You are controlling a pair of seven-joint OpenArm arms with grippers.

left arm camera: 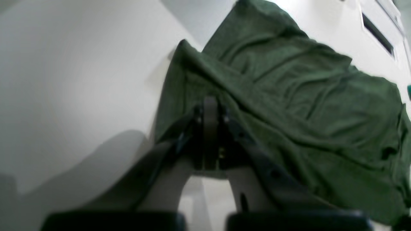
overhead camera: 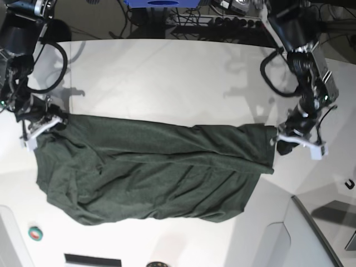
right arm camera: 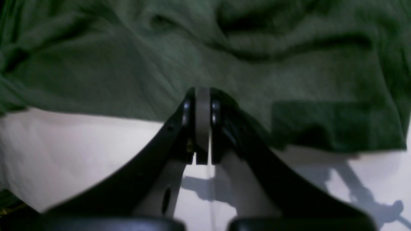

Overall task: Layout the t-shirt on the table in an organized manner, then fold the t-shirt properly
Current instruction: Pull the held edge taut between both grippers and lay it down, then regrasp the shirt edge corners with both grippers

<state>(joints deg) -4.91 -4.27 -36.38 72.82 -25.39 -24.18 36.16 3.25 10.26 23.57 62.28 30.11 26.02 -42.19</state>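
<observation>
The dark green t-shirt [overhead camera: 156,178] lies stretched wide across the white table [overhead camera: 167,78], wrinkled, with its far edge pulled taut between my two grippers. At that edge's right end my left gripper [overhead camera: 276,138] is shut on the t-shirt. In the left wrist view its closed tips [left arm camera: 210,104] bite the cloth [left arm camera: 305,96], which drapes off to the right. My right gripper [overhead camera: 57,119] pinches the left end. The right wrist view shows it [right arm camera: 202,93] shut on the hem of the shirt [right arm camera: 128,64], above the tabletop [right arm camera: 64,144].
A small green tape roll [overhead camera: 35,233] lies near the front left corner. A blue object [overhead camera: 161,3] and cables sit beyond the table's far edge. A dark seam [overhead camera: 311,222] runs along the front right. A small dark hook-shaped item [overhead camera: 349,184] lies at the right.
</observation>
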